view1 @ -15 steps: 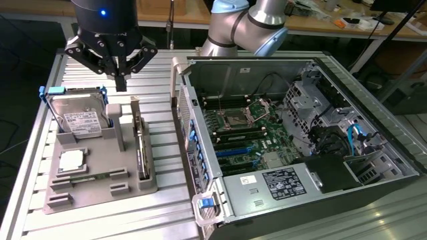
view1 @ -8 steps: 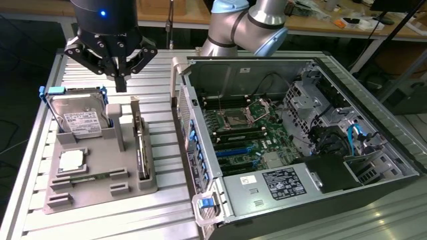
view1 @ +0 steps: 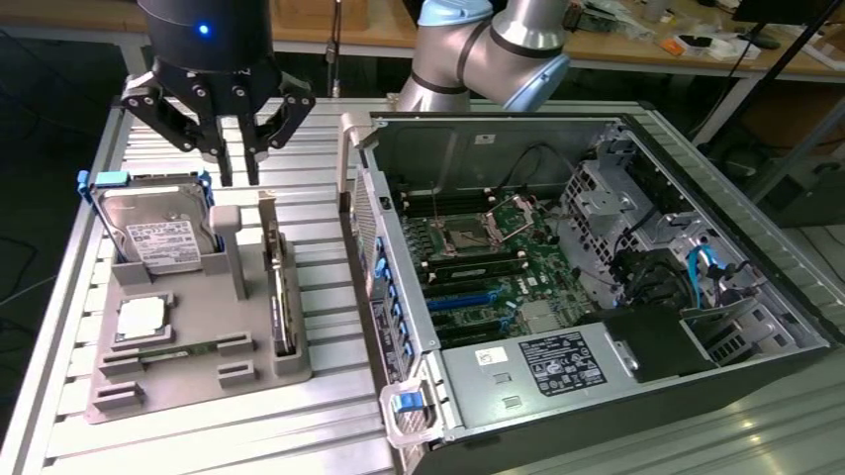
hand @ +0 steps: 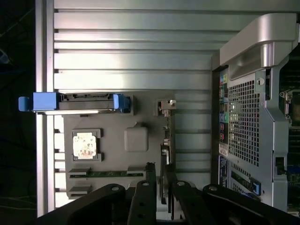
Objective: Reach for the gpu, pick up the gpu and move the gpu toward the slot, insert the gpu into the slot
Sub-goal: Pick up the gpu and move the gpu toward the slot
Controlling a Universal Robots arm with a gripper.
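The gpu (view1: 277, 289) is a thin dark card standing on edge in the grey holder (view1: 198, 381), on the side nearest the computer case. In the wrist view the gpu (hand: 165, 145) shows edge-on, with its silvery bracket (hand: 167, 105) at one end. My gripper (view1: 239, 158) hangs open above the table, over the holder and clear of the card. In the wrist view my gripper (hand: 159, 190) has its dark fingers (hand: 144, 197) roughly in line with the card's edge. The slot (view1: 465, 297) is a blue strip on the green motherboard inside the case.
A silver hard drive (view1: 158, 237) with blue rails (hand: 75, 101) stands in the holder beside a square processor chip (view1: 142, 319). The open computer case (view1: 595, 247) lies at the exterior view's right, its perforated rear wall (hand: 243, 126) close to the holder. Ribbed aluminium table (view1: 198, 435) lies underneath.
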